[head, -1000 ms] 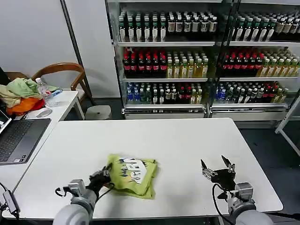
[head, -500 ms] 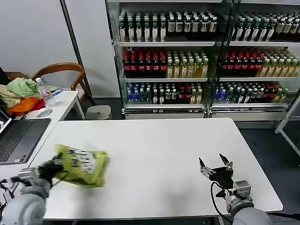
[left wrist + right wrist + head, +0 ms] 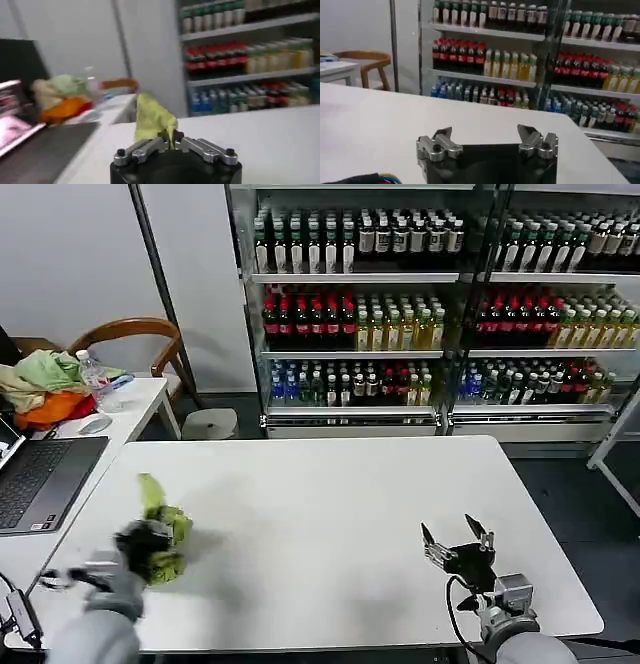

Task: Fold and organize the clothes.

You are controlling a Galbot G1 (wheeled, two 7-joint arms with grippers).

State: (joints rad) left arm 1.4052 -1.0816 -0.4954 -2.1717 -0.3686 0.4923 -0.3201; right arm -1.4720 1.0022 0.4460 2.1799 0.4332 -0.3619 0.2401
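At the lower left of the head view, the left gripper (image 3: 150, 542) is clamped on the bunched lime T-shirt (image 3: 163, 524), holding it near the white table's (image 3: 330, 514) left edge. At the lower right, the right gripper (image 3: 457, 541) hovers with its fingers spread, holding nothing. Between them the tabletop lies bare. Beyond the far edge stand drink shelves (image 3: 420, 304).
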